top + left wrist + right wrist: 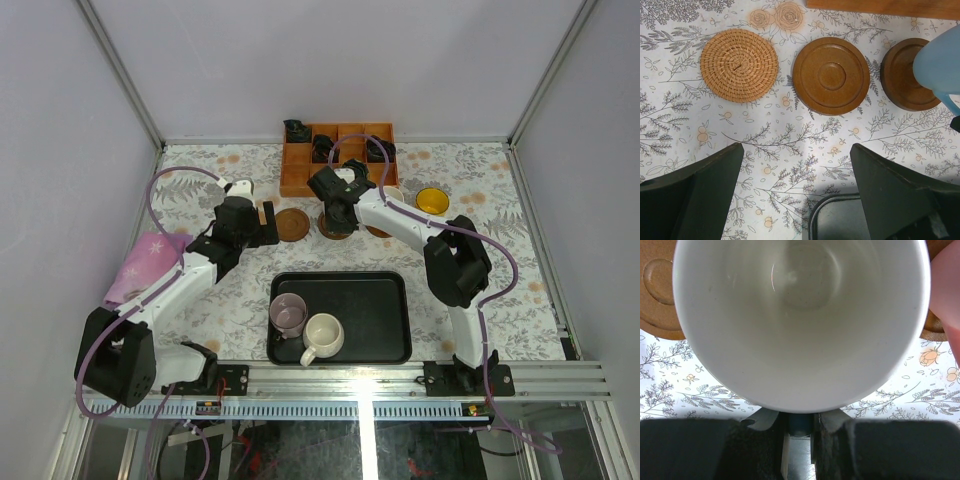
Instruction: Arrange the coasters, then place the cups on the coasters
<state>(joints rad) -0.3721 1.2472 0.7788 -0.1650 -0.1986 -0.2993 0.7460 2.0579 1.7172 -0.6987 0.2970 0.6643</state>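
Observation:
My right gripper [338, 200] [801, 420] is shut on the handle of a light blue cup [940, 60] with a pale inside [800, 315]. The cup hangs over a dark brown coaster [902, 77] [337, 230]; whether it rests on the coaster I cannot tell. To the left lie a brown coaster [831, 75] [292, 224] and a tan woven coaster [739, 65]. My left gripper [797, 150] [245, 225] stands open above bare tablecloth, nothing between its fingers. A mauve-grey cup [289, 314] and a white cup [323, 337] stand in the black tray [380, 310]. A yellow cup [432, 201] stands at the right rear.
An orange wooden box of compartments [338, 150] with dark bundles stands behind the coasters. A pink cloth [145, 262] lies at the left. The tray's corner [840, 220] shows just below my left fingers. A pink cup [946, 280] is close to the right of the held cup.

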